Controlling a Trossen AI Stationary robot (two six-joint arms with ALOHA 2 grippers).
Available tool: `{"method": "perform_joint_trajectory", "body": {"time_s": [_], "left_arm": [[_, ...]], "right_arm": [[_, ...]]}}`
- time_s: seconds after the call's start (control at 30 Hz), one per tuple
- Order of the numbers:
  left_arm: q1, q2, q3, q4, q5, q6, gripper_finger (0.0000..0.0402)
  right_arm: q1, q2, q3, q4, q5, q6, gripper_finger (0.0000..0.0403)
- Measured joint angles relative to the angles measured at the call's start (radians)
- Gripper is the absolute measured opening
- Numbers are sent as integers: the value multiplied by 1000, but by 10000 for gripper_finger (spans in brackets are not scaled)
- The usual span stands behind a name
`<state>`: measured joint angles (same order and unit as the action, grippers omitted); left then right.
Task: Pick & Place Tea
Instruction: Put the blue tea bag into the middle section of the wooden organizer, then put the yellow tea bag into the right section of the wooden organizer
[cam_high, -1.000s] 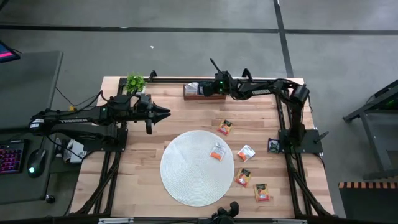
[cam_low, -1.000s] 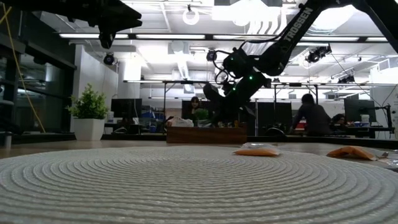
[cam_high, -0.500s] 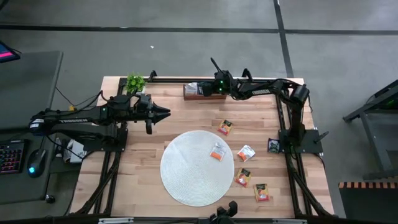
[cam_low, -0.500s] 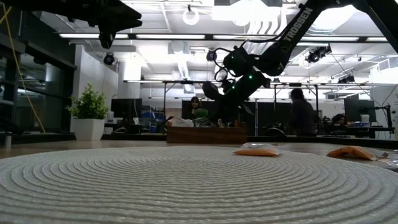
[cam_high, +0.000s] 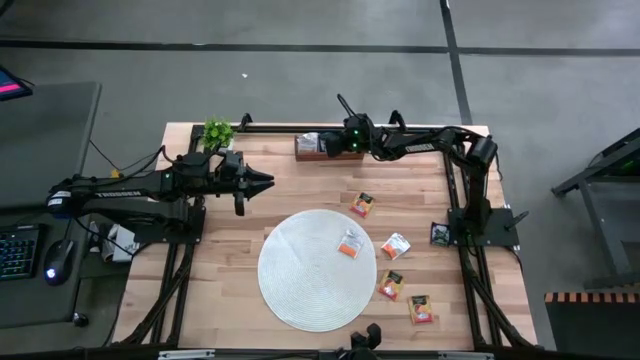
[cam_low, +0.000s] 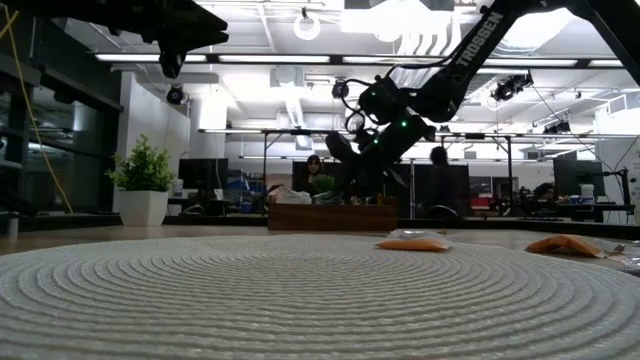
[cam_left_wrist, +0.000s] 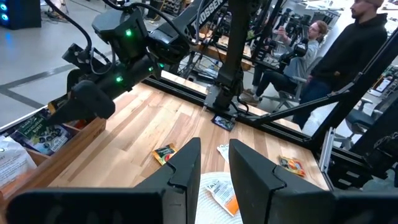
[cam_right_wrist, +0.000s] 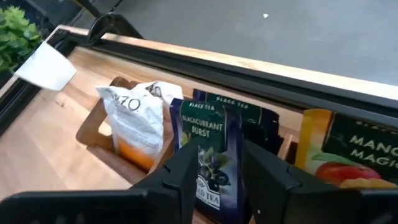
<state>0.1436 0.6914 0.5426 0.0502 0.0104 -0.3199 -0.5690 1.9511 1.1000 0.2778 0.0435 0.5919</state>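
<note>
A wooden tray (cam_high: 305, 152) stands at the table's far edge with sachets upright in it: a white one (cam_right_wrist: 134, 124), a dark blue one (cam_right_wrist: 208, 140) and a yellow-green one (cam_right_wrist: 348, 155). My right gripper (cam_right_wrist: 219, 163) reaches over the tray (cam_right_wrist: 99, 127), open, one finger on either side of the dark blue sachet's top. Loose tea sachets lie flat on the table (cam_high: 362, 204) (cam_high: 396, 245) (cam_high: 390, 285), and one (cam_high: 349, 243) on the round white mat (cam_high: 300, 290). My left gripper (cam_high: 265, 181) waits above the table's left part, open and holding nothing (cam_left_wrist: 214, 163). My right gripper's fingers (cam_right_wrist: 186, 171) come slanting down from the table's right over the dark blue sachet's upper edge (cam_right_wrist: 217, 127). The sachet stands upright in the tray's middle compartment. I cannot tell whether the fingers touch it.
A small potted plant (cam_high: 217, 131) stands at the far left corner. A black sachet (cam_high: 440, 233) lies by the right arm's base and an orange one (cam_high: 421, 308) near the front right. Bare wood lies between the mat and the tray. People move in the room behind.
</note>
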Motion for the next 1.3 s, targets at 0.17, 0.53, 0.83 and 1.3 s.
{"method": "perform_joint_trajectory", "body": {"time_s": [0.17, 0.53, 0.83, 1.3], "left_arm": [[0, 0, 0, 0, 0, 0, 83], [0, 0, 0, 0, 0, 0, 83], [0, 0, 0, 0, 0, 0, 83], [0, 0, 0, 0, 0, 0, 83]], "right_arm": [[0, -23, 0, -12, 0, -67, 131], [-4, -113, 0, -121, 11, -156, 154], [-5, -282, 0, -428, -104, -292, 159], [15, -420, -4, -888, -260, -494, 163]]}}
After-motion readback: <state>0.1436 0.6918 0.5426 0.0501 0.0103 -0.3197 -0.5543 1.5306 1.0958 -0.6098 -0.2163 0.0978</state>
